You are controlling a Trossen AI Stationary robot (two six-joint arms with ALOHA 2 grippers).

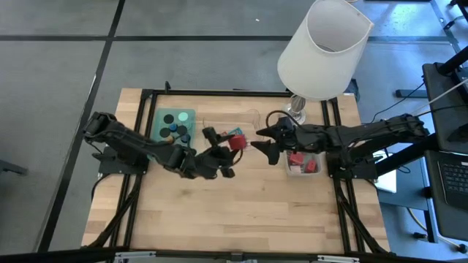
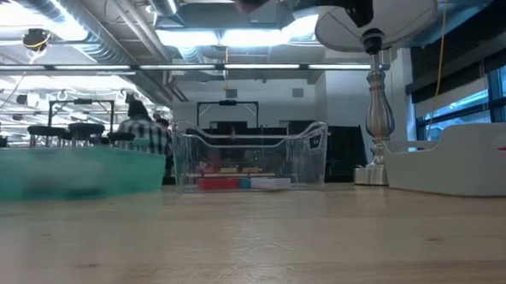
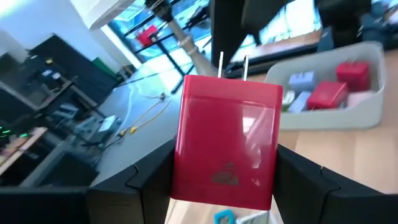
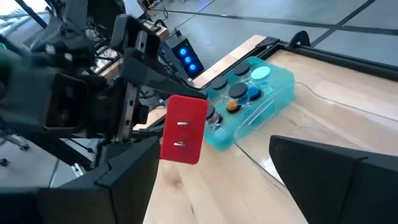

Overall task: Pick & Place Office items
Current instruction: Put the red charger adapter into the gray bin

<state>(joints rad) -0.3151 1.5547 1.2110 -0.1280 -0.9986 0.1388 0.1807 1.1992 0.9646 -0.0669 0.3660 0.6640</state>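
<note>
The red plug block [image 3: 227, 146], small, hard, light and smooth, is held by its flat sides in the left gripper [image 1: 228, 146] above the table's middle, while the right gripper [image 1: 265, 142] is held apart nearby.

Wooden table [image 1: 241, 204] carries green tray [image 1: 175, 126], clear tray [image 2: 250, 157], grey tray [image 1: 303, 165], lamp [image 1: 324, 47].

Left gripper [image 1: 228, 141] holds a red block [image 1: 237, 141] over the table [image 1: 241, 204] centre, beside the clear tray [image 1: 252, 117]. Right gripper [image 1: 265, 139] just beside the block, fingers spread — not touching it. Green tray [image 1: 191, 115] holds dark cylinders [image 1: 173, 131]; grey tray [image 1: 291, 171] holds red blocks [image 1: 301, 161]. Lamp [image 1: 324, 47] at the back right.
</note>
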